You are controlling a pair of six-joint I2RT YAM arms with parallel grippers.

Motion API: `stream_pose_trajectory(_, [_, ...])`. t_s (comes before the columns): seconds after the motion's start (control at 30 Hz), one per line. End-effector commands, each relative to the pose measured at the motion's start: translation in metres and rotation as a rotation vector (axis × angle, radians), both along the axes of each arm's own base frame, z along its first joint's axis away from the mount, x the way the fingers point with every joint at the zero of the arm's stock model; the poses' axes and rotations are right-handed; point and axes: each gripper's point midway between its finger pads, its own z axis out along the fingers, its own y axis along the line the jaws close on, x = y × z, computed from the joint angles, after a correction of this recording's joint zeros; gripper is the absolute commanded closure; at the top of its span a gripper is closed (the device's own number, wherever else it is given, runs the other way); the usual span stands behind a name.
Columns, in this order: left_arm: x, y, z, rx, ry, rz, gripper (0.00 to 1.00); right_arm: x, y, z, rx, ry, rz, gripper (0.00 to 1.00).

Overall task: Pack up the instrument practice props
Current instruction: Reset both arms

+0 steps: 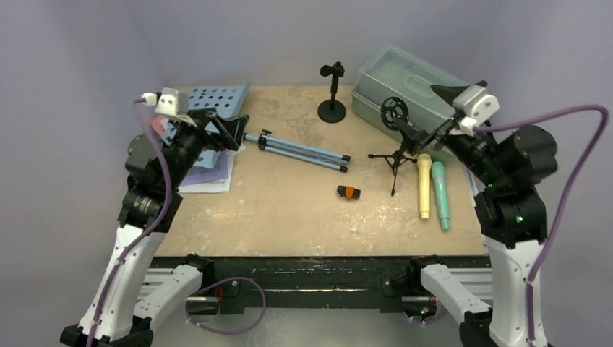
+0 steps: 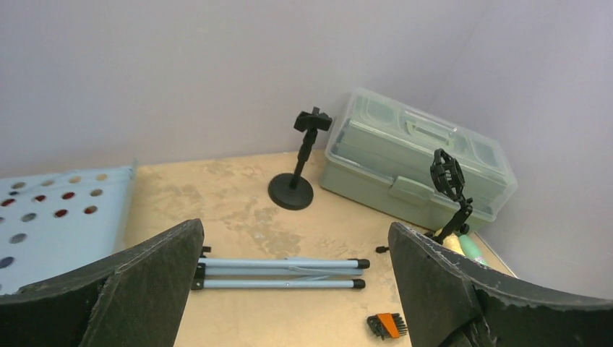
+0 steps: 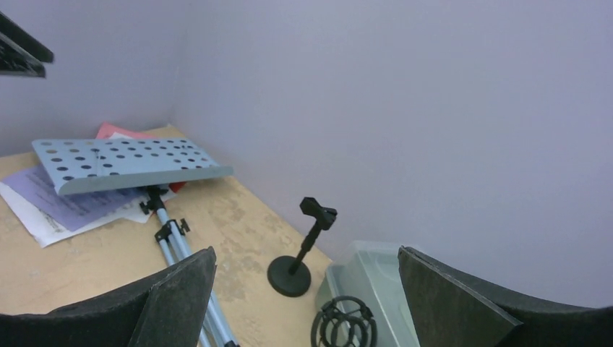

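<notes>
The pale-blue perforated rack lies at the back left over white and red music pages. Its folded tripod legs lie flat mid-table. A round-base black mic holder stands at the back. A tripod holder with a ring mount stands next to the cream microphone and teal microphone. My left gripper hangs open above the legs' near end. My right gripper is open and empty above the ring mount.
A translucent grey-green case sits closed at the back right. A small black and orange hex-key set lies in the middle of the table. Grey walls close in the back and both sides.
</notes>
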Motion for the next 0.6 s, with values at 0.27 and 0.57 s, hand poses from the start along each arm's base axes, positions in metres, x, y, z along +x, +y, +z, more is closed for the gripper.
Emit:
stream_pose_trajectory(0.27, [-0.058, 0.027, 0.052, 0.076, -0.050, 0.037, 0.00, -0.055, -0.037, 0.041, 0.226, -0.007, -0.147, 0.01])
stream_pose_trajectory(0.57, [-0.072, 0.021, 0.041, 0.077, -0.042, -0.015, 0.00, -0.057, -0.052, 0.041, 0.255, 0.009, -0.228, 0.01])
